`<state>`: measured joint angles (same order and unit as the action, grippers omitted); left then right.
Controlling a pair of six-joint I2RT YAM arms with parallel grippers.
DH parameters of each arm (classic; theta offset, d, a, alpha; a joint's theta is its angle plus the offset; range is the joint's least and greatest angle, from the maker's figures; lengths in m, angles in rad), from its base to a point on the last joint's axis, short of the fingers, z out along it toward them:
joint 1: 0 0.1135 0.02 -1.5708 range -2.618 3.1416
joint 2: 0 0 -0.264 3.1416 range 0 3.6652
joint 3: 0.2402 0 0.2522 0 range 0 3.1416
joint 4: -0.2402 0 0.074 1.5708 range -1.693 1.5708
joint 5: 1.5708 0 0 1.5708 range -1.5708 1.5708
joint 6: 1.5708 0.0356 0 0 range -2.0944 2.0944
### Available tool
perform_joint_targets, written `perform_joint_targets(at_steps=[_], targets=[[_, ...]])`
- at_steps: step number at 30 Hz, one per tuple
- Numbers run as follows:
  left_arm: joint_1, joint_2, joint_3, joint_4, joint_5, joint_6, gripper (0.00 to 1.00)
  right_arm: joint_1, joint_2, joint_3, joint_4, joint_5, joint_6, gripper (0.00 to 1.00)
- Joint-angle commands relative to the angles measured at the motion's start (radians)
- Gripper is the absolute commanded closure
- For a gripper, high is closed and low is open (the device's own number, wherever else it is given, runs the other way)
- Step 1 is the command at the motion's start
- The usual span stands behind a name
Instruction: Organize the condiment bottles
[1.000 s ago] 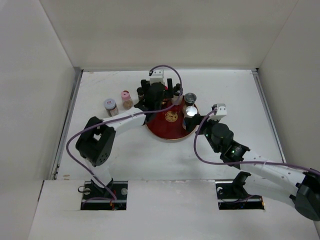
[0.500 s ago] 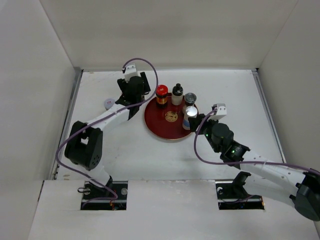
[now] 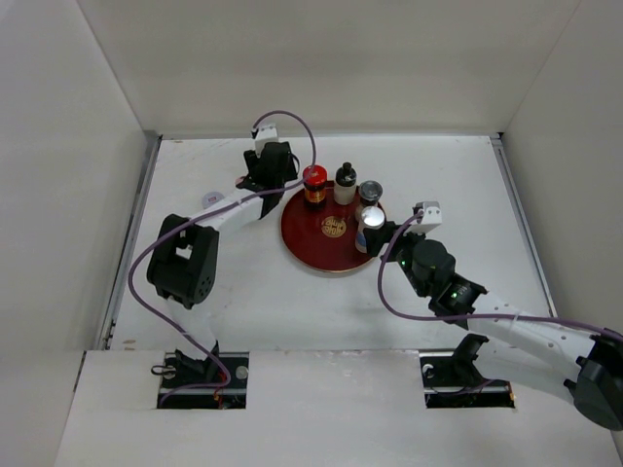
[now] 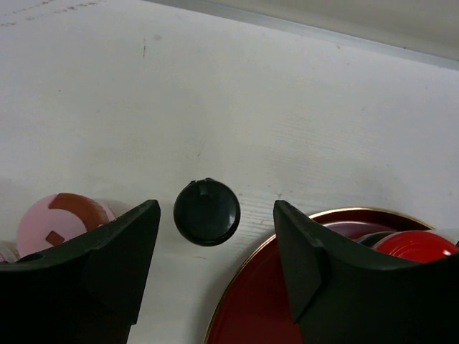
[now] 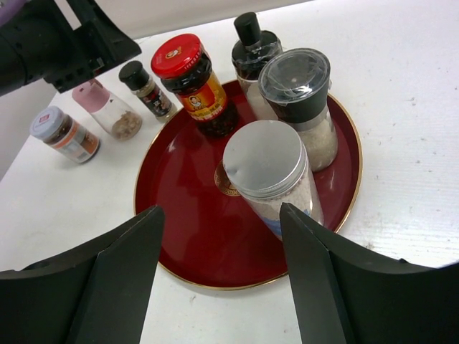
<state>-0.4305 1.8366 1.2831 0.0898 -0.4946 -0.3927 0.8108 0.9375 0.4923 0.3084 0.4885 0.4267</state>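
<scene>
A round dark-red tray [image 3: 310, 241] [image 5: 179, 222] carries four condiment bottles: a red-capped jar [image 5: 188, 80] [image 3: 313, 181], a black-capped bottle [image 5: 251, 44], a grey-capped grinder [image 5: 297, 97] and a silver-capped jar [image 5: 269, 172] [image 3: 369, 223]. Off the tray to its left stand a small black-capped shaker [image 4: 206, 211] [image 5: 143, 86], a pink-capped one [image 4: 61, 218] [image 5: 106, 111] and a white-lilac-capped one [image 5: 63, 135] [image 3: 210, 200]. My left gripper [image 4: 215, 211] [image 3: 268, 175] hovers open above the black-capped shaker, fingers on either side of it. Just short of the silver-capped jar, my right gripper [image 5: 221, 210] [image 3: 383, 233] is open.
White walls enclose the table on three sides, with a metal strip [image 4: 301, 29] along the back edge. The left arm's purple cable [image 3: 292, 122] loops over the tray's back-left. The right arm [image 3: 487, 311] lies across the front right.
My left gripper left the red-capped jar on the tray, swung left to the loose shakers, and its jaws narrowed. It now hides the pink-capped shaker from above. The right arm stayed put.
</scene>
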Motion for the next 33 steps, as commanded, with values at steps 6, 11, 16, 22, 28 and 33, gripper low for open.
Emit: perform_joint_targets(at_steps=[6, 11, 16, 22, 28, 33], targets=[[0.008, 0.052, 0.073, -0.001, -0.007, 0.003, 0.43, -0.006, -0.006, 0.003, 0.061, -0.011, 0.004, 0.27], [0.009, 0.07, 0.065, 0.004, -0.038, 0.005, 0.44, -0.006, 0.001, 0.003, 0.069, -0.013, 0.004, 0.26], [0.011, 0.089, 0.068, 0.007, -0.033, 0.005, 0.57, -0.006, 0.003, 0.003, 0.069, -0.011, 0.004, 0.25], [0.002, 0.006, 0.029, 0.011, -0.039, 0.005, 0.73, -0.006, -0.002, 0.0, 0.069, -0.011, 0.004, 0.25], [-0.049, -0.192, -0.085, 0.041, -0.041, 0.005, 0.74, -0.008, -0.005, 0.0, 0.069, -0.01, 0.006, 0.25], [-0.153, -0.275, -0.177, 0.033, -0.044, 0.006, 0.74, -0.009, -0.025, -0.009, 0.072, -0.001, 0.009, 0.24]])
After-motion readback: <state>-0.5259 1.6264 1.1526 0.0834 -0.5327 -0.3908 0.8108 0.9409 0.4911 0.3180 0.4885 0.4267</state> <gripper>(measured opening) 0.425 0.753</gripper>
